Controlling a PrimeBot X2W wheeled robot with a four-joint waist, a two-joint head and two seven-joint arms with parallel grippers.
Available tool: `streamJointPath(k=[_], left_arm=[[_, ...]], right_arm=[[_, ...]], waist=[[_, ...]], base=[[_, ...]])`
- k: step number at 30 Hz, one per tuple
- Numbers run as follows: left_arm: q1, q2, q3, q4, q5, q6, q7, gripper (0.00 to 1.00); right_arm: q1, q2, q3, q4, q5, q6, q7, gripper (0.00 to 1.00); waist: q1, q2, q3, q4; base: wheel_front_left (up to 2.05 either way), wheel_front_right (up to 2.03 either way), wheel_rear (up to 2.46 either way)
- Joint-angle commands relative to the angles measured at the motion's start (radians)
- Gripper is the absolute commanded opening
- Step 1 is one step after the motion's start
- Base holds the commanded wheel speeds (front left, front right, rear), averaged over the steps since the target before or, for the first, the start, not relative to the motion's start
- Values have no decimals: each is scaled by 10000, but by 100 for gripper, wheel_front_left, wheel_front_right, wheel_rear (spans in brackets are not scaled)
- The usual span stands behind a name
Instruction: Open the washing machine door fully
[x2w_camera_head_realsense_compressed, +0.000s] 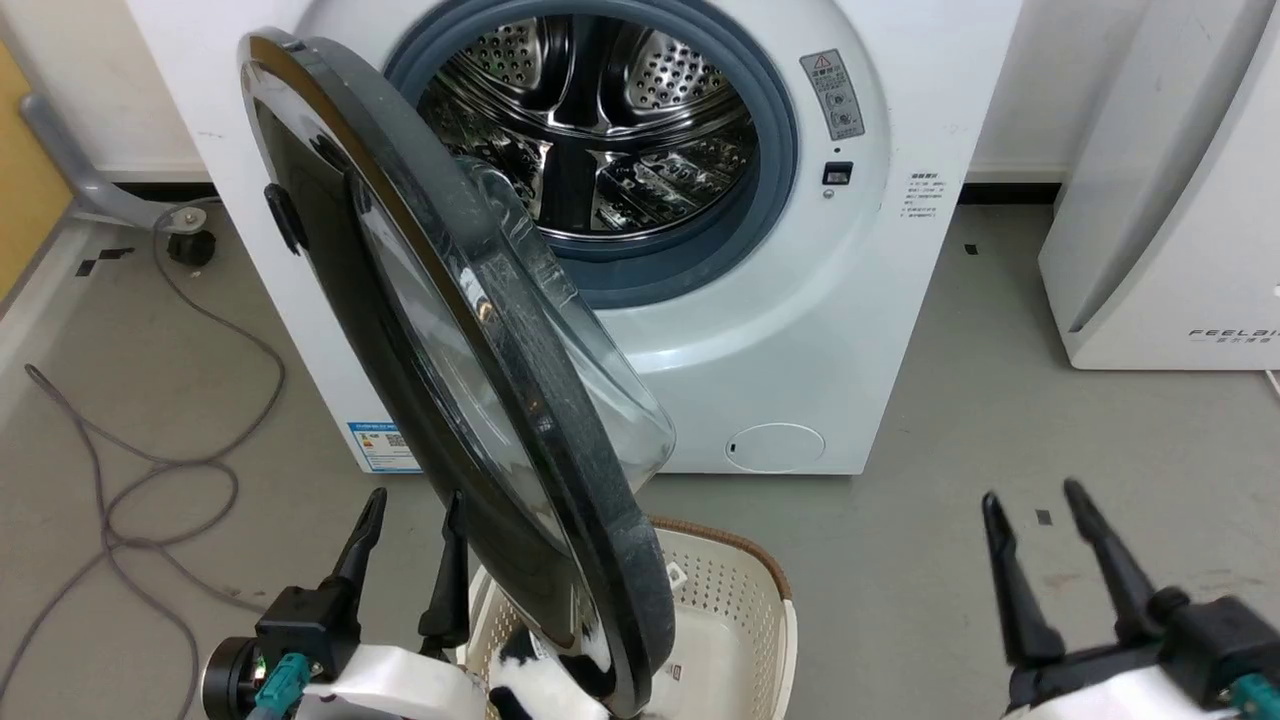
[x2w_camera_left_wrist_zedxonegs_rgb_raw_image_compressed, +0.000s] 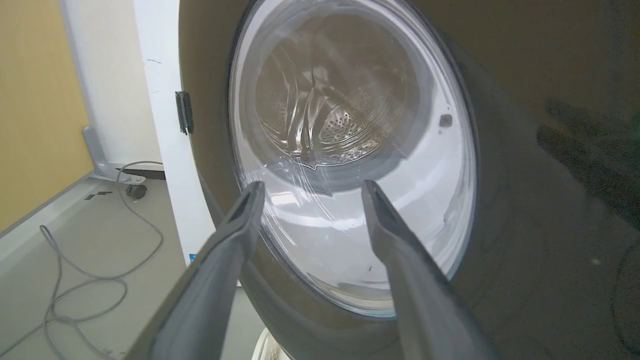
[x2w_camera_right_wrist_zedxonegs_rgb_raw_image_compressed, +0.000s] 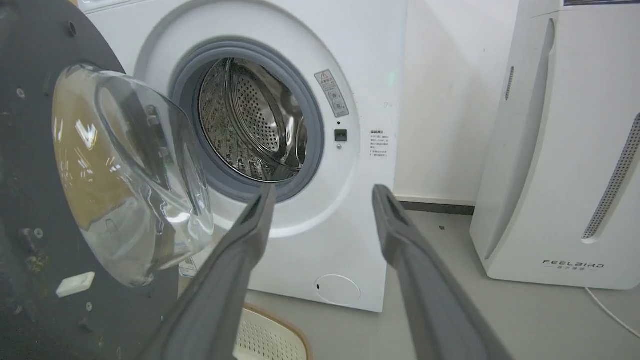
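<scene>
The washing machine door (x2w_camera_head_realsense_compressed: 400, 330) stands partly open, edge-on from the washing machine (x2w_camera_head_realsense_compressed: 860, 330), its lower rim over a white basket (x2w_camera_head_realsense_compressed: 740, 590). Left claw (x2w_camera_head_realsense_compressed: 417, 495) spread, empty, just beside its outer face (contact unclear); right claw (x2w_camera_head_realsense_compressed: 1031, 491) spread, empty, above grey floor (x2w_camera_head_realsense_compressed: 950, 560), well apart

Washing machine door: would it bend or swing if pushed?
The door is probably stiff, given its thick rim and glass bowl. It likely swings on its hinge. Its glossy face looks slippery for the left claw.
</scene>
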Motion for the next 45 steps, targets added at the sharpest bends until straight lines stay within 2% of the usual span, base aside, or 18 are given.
streamJointPath(k=[1,7,9,10,11,20,24,38,45], left_arm=[[103,11,8,39,118,49,-53,100],[134,14,-18,162,268,39,-53,100],[132,14,-28,226,237,6,-53,26],[125,14,-34,243,230,-7,-53,6],[117,13,-35,249,224,-16,-53,0],[-5,12,63,-30,105,18,-53,0],[-276,13,203,-614,1,42,-53,0],[-2004,313,546,-4612,201,133,-53,0],[-3066,367,-118,-6324,256,-94,121,0]], right_arm=[[222,34,71,108,-121,8,-2,100],[349,36,183,647,-100,8,-105,100],[319,36,177,824,-54,8,-155,100],[295,36,176,890,-43,8,-193,100],[278,36,178,971,-51,8,-199,100],[83,37,183,1326,-27,8,-328,100],[14,37,171,1398,47,8,-351,100],[-79,37,127,1592,170,8,-437,100],[-99,37,99,1613,158,8,-444,100]], waist=[[1,0,5,18],[1,0,38,61],[1,0,46,80],[1,0,55,89],[1,0,60,96],[1,0,133,81],[1,0,214,104],[1,0,288,106],[1,0,339,90]], base=[[0,0,0],[0,0,0],[0,0,0],[0,0,0],[0,0,0],[0,0,0],[0,0,0],[0,0,0],[0,0,0]])
